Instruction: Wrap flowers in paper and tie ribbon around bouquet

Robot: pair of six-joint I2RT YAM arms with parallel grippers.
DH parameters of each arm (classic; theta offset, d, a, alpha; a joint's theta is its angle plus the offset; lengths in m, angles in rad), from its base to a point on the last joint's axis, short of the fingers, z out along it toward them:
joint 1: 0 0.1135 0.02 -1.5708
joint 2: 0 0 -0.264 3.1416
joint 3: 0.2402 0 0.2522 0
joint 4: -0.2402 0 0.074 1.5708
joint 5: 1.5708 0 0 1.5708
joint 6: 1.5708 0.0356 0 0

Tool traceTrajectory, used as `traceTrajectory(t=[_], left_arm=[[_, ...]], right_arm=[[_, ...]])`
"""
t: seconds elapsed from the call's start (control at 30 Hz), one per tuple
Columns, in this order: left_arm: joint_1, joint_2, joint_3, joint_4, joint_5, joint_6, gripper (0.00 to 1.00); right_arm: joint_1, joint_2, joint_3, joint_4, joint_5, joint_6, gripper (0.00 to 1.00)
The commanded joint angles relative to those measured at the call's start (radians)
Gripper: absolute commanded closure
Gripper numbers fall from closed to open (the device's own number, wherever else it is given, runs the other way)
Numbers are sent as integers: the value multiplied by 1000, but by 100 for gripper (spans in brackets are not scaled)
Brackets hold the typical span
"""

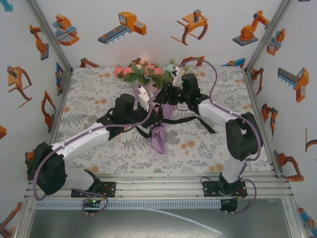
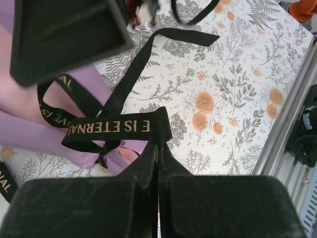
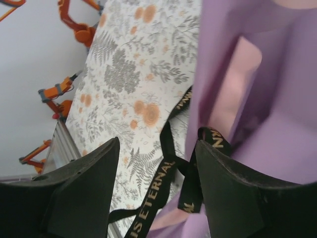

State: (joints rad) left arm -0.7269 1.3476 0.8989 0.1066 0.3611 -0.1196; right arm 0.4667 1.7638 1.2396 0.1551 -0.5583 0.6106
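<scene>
Left tool (image 2: 157, 166) shut, pinching the ribbon (image 2: 116, 130). Right tool (image 3: 157, 145) jaws apart, ribbon hanging between them, nothing gripped. Bouquet (image 1: 159, 138) lies mid-counter (image 1: 94, 94), blooms at far side, ribbon looped round it.

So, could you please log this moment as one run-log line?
left gripper: shut on ribbon | right gripper: open, ribbon loose in its gap | bouquet: wrapped, lying on table

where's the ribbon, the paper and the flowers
ribbon (image 2: 114, 130), left wrist view, on the gold-lettered band
paper (image 3: 292, 84), right wrist view, on the lilac outer face
flowers (image 1: 121, 71), top external view, on a pink bloom at the bunch's left
</scene>
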Motion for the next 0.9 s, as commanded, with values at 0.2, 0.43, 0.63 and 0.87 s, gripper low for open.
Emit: traceTrajectory(t=[0.2, 0.43, 0.63, 0.87], left_arm=[[3, -26, -17, -11, -109, 5, 100], [92, -169, -99, -67, -165, -9, 100], [104, -185, -109, -75, -163, -6, 100], [107, -158, -91, -65, -133, -17, 100]], right_arm=[[-85, -77, 33, -367, 88, -286, 41], [-37, -103, -136, -262, 0, -407, 42], [-14, -133, -359, 49, -75, -585, 43], [-12, -102, -449, 267, -26, -887, 43]])
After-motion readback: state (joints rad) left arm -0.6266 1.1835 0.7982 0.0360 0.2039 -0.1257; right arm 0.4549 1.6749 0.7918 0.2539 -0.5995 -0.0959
